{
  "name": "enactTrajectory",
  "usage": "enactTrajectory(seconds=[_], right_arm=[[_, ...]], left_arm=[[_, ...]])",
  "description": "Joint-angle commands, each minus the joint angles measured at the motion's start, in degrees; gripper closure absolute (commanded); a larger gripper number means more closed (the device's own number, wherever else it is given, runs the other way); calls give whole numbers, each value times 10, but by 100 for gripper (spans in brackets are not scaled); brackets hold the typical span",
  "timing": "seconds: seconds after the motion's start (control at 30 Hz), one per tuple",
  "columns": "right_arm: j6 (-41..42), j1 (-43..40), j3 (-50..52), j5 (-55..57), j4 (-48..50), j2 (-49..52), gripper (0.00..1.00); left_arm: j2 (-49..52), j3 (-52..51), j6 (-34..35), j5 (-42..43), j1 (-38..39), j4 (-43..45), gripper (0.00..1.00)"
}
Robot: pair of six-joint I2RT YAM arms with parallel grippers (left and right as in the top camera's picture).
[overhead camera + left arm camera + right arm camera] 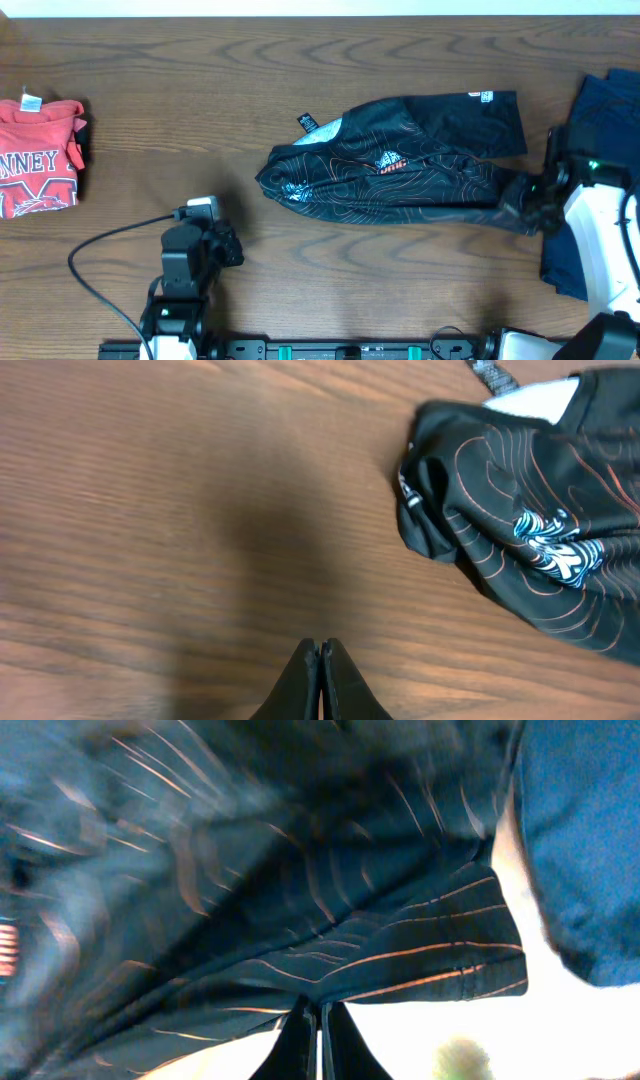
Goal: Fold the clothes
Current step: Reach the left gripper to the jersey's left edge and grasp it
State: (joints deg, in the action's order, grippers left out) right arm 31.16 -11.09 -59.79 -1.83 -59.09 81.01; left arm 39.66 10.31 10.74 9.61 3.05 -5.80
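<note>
The clothes here are chiefly a black jersey (400,160) with thin orange contour lines, lying crumpled across the middle of the table. My right gripper (527,200) is shut on the jersey's right end; in the right wrist view the hem (420,960) is pinched between the fingers of the right gripper (320,1012) and the fabric hangs lifted. My left gripper (228,246) rests low over bare wood, left of the jersey's bunched end (440,510). The left gripper (320,652) is shut with nothing in it.
A folded red T-shirt (38,155) lies at the table's left edge. A dark navy garment (600,110) lies at the right edge, partly under the right arm. A black cable (100,250) loops beside the left arm's base.
</note>
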Motion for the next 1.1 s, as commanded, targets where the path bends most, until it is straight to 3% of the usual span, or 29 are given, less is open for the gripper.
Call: enactTrajectory(seconds=[0.0, 0.27, 0.4, 0.43, 0.5, 0.57, 0.63, 0.7, 0.77, 0.9, 1.07], right_arm=[[9, 27, -59, 8, -5, 1, 99], [5, 89, -131, 31, -6, 1, 99], [5, 109, -143, 38, -15, 1, 99], [5, 111, -143, 38, -20, 1, 99], [5, 112, -143, 38, -28, 3, 99], [5, 112, -143, 42, -35, 3, 99], [4, 112, -143, 42, -40, 3, 99], [0, 112, -143, 42, -42, 3, 99], [0, 112, -143, 42, -44, 3, 99], [-5, 112, -143, 42, -50, 3, 99], [-6, 112, -143, 42, -52, 3, 99]], left_arm=[[30, 44, 5, 20, 19, 6, 94], [97, 64, 9, 20, 104, 71, 94], [160, 64, 56, 20, 167, 88, 94], [174, 64, 67, 20, 179, 91, 92], [205, 64, 92, 20, 203, 104, 76], [227, 64, 109, 20, 219, 121, 76], [251, 64, 122, 19, 231, 150, 68], [276, 64, 151, 20, 235, 183, 51], [303, 64, 178, 19, 235, 211, 43], [345, 64, 242, 25, 235, 230, 42], [374, 64, 252, 32, 235, 239, 45]])
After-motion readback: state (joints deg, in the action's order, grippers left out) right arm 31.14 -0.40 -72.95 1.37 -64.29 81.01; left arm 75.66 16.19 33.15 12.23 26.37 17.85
